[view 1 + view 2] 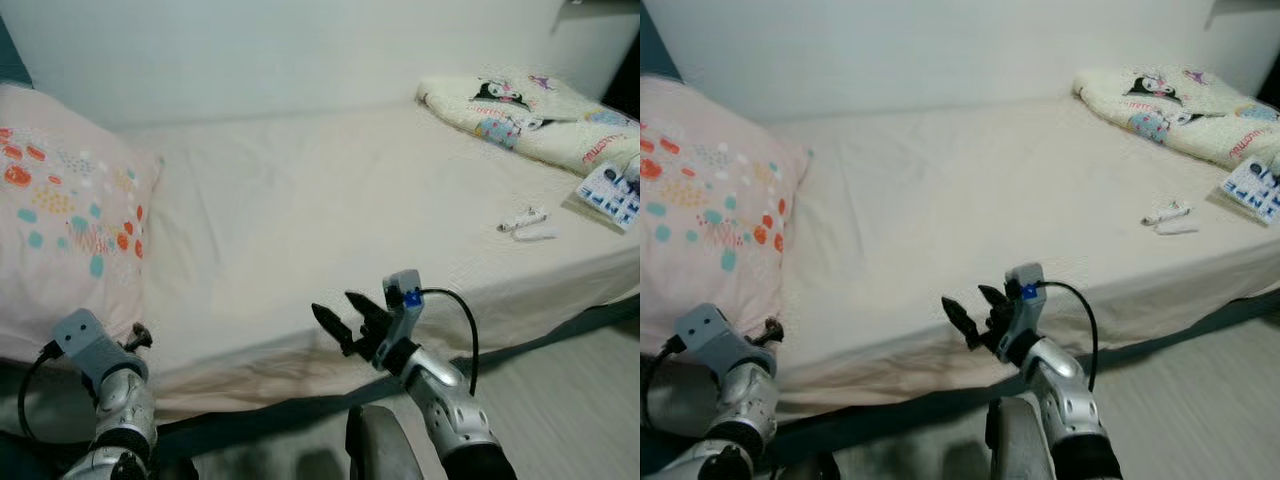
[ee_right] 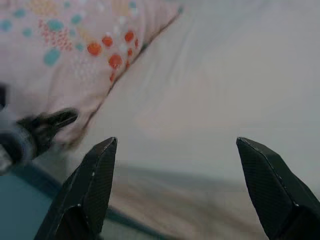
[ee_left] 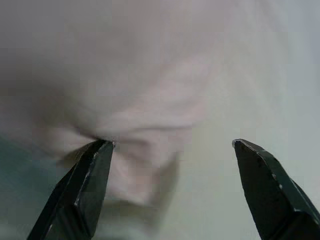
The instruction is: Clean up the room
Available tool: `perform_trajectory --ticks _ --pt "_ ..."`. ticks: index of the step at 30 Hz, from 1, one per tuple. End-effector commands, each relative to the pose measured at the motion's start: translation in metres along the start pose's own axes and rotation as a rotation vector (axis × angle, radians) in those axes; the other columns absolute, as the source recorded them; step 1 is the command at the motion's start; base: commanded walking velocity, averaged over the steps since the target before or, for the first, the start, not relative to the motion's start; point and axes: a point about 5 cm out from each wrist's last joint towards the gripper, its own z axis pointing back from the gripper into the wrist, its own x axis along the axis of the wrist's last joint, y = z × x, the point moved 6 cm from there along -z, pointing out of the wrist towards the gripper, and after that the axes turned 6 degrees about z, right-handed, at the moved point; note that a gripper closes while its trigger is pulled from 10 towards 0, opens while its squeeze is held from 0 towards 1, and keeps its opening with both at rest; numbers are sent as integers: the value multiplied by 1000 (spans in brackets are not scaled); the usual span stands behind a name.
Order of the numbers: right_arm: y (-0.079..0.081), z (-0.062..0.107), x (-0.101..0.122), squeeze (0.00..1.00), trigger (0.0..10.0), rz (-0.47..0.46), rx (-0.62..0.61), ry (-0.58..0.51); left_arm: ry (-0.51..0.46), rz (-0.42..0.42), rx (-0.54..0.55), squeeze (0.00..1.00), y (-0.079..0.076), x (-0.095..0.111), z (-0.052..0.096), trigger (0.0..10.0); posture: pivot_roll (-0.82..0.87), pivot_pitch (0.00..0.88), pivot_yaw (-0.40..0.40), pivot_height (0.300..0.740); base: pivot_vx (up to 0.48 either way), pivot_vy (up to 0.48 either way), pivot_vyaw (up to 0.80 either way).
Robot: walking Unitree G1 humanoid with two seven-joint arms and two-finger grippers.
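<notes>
A pink pillow (image 1: pixel 70 220) with coloured dots lies at the left end of the bed (image 1: pixel 300 200), which has a cream sheet. My left gripper (image 1: pixel 140 336) is low at the pillow's near corner. In the left wrist view it (image 3: pixel 172 150) is open, with the pillow's pink corner (image 3: pixel 145 125) just ahead of the fingertips. My right gripper (image 1: pixel 335 304) hovers open over the bed's front edge with nothing between its fingers (image 2: pixel 95 180). Two small white items (image 1: pixel 525 222) lie on the sheet at the right.
A folded cartoon-print blanket (image 1: pixel 530 115) sits at the bed's far right corner, with a blue and white pack (image 1: pixel 612 192) in front of it. A white wall runs behind the bed. Pale floor (image 1: pixel 570 400) shows at the lower right.
</notes>
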Motion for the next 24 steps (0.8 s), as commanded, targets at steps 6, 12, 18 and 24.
perform_trajectory --ticks 6,12,18,24 --pt "0 18 0 0 10000 -8 0 36 -65 78 -133 0 -33 25 -8 10000 -296 166 -117 444 0 0 0" --pt "1 19 0 0 10000 -21 1 50 -158 36 -150 0 -42 52 -13 10000 -299 173 -131 444 0 0 0" --pt "9 19 -1 0 10000 -25 24 66 -217 -213 3 0 -15 67 -16 10000 -291 163 -132 444 0 0 0" --pt "7 21 -1 0 10000 -25 17 77 -240 -349 128 0 17 65 -9 10000 -286 154 -128 444 0 0 0"
